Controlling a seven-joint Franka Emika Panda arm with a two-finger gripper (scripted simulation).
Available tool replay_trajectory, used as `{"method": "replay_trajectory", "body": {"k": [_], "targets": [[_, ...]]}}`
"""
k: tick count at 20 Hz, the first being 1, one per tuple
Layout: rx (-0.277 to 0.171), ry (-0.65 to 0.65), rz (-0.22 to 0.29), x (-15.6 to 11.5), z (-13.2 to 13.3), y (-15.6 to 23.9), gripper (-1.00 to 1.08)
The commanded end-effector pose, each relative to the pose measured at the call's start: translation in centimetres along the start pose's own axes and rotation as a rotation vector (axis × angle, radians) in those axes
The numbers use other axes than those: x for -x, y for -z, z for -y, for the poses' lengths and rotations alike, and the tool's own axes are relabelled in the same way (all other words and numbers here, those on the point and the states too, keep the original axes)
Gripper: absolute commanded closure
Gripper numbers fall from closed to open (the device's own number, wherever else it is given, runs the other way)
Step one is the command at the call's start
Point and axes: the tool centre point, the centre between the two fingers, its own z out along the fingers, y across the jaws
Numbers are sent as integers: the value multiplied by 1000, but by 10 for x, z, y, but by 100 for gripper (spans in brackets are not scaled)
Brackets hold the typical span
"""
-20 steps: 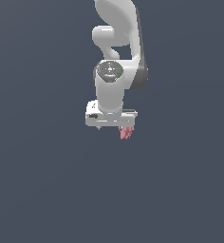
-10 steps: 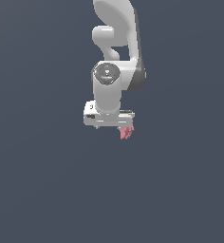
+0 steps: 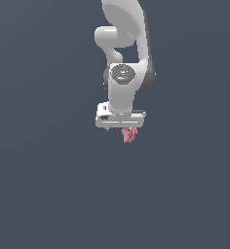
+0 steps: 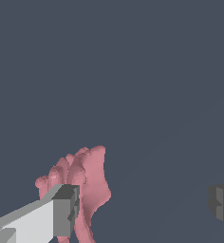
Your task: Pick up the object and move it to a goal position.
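Exterior view: the white-grey arm [image 3: 124,63] hangs from above against a plain dark grey background, with the gripper [image 3: 128,130] pointing down. The object [image 3: 129,134], a small pink-red lumpy piece with a jagged outline, sits directly under the gripper body, toward the exterior view's right side of it. In this view the fingers are too small to separate, so contact cannot be judged.

Wrist view: the jaws stand wide apart. One finger [image 4: 61,211] is above the object [image 4: 88,190], overlapping its middle in view; the other finger [image 4: 221,204] is well apart from it, with open background between. The object therefore sits under one finger, not centred between the jaws.
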Motion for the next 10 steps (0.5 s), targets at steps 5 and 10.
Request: {"method": "replay_trajectory", "body": {"k": [5,10], "targets": [[-4,71,-34,24,38,-14,-92],[-7,106,-51,37,56,-20,-92]]}}
